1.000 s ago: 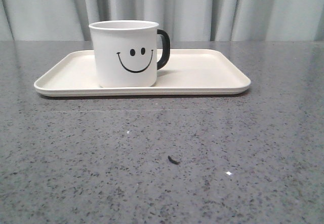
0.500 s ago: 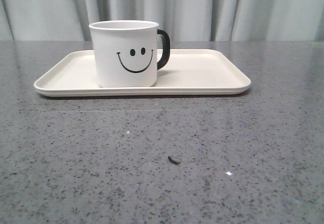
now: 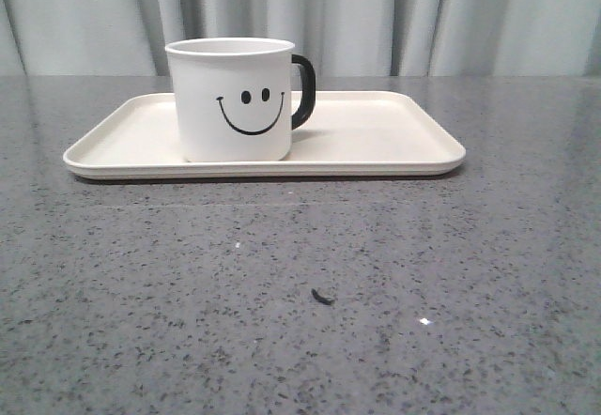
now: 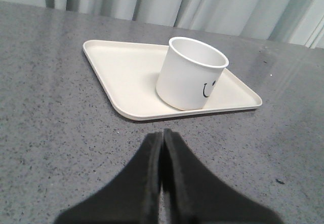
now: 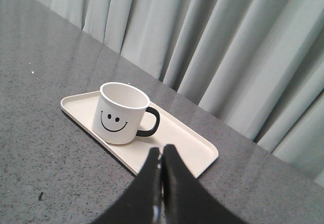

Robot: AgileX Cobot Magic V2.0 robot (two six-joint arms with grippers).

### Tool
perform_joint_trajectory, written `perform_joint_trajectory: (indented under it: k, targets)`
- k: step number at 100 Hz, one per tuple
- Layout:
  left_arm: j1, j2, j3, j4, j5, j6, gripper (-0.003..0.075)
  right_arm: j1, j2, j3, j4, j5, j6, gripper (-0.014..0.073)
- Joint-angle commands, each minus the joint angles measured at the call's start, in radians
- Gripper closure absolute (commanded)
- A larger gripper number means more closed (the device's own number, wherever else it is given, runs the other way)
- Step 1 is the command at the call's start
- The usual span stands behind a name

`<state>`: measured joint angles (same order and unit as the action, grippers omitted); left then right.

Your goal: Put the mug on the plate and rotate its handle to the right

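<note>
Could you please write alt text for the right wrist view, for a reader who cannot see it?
A white mug with a black smiley face stands upright on a cream rectangular plate on a grey speckled table, in front of pale curtains. The right gripper, shut and empty, is apart from the plate.

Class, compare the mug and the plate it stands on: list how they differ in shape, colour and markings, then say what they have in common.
The mug is a tall, upright cylinder; the plate is flat, rectangular and far wider. The mug is white with a black smiley and black handle; the plate is plain cream, unmarked. Both look smooth and pale, and neither is held.
</note>
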<state>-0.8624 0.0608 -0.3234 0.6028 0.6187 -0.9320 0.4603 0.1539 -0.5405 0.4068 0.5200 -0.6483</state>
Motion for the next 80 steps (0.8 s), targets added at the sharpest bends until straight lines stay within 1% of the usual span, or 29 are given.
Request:
perform_joint_trajectory:
  k: [1,4,12,18,24,25,29,36,49,52,57,61,72,80]
  targets:
    - [0.043,0.01,-0.024,-0.043,-0.061,0.059,0.0739,-0.006,0.011,-0.02,0.02,-0.078,0.001,0.0654]
    - [0.064,0.01,-0.024,-0.057,-0.068,0.093,0.0739,-0.006,0.011,-0.02,0.02,-0.078,0.001,0.0654]
    - [0.133,0.01,-0.024,-0.115,-0.102,0.25,0.0739,-0.006,0.011,-0.02,0.02,-0.078,0.001,0.0654]
    - [0.2,0.01,-0.024,-0.192,-0.13,0.368,0.0739,-0.006,0.011,-0.02,0.02,-0.078,0.001,0.0654]
    - [0.271,0.01,-0.019,-0.295,-0.161,0.521,0.0739,-0.006,0.011,-0.02,0.02,-0.078,0.001,0.0654]
    - [0.28,0.01,-0.019,-0.307,-0.167,0.521,0.0739,-0.006,0.011,-0.02,0.02,-0.078,0.001,0.0654]
    - [0.329,0.01,-0.008,-0.367,-0.204,0.592,0.0739,-0.006,0.011,-0.02,0.02,-0.078,0.001,0.0654]
    - [0.41,0.01,0.024,-0.449,-0.315,0.691,0.0739,-0.006,0.011,-0.02,0.02,-0.078,0.001,0.0654]
    - [0.534,0.01,0.114,-0.578,-0.613,0.863,0.0739,-0.006,0.011,-0.02,0.02,-0.078,0.001,0.0654]
    - [0.564,0.01,0.139,-0.612,-0.675,0.892,0.0739,-0.006,0.011,-0.02,0.02,-0.078,0.001,0.0654]
    - [0.599,0.01,0.171,-0.659,-0.738,0.921,0.0739,-0.006,0.011,-0.02,0.02,-0.078,0.001,0.0654]
    - [0.626,0.008,0.197,-0.67,-0.774,0.925,0.0739,-0.006,0.011,-0.02,0.02,-0.078,0.001,0.0654]
    - [0.694,-0.029,0.249,-0.677,-0.788,0.925,0.0739,-0.006,0.011,-0.02,0.02,-0.078,0.001,0.0654]
    - [0.742,-0.049,0.294,-0.677,-0.821,0.925,0.0739,-0.006,0.011,-0.02,0.02,-0.078,0.001,0.0654]
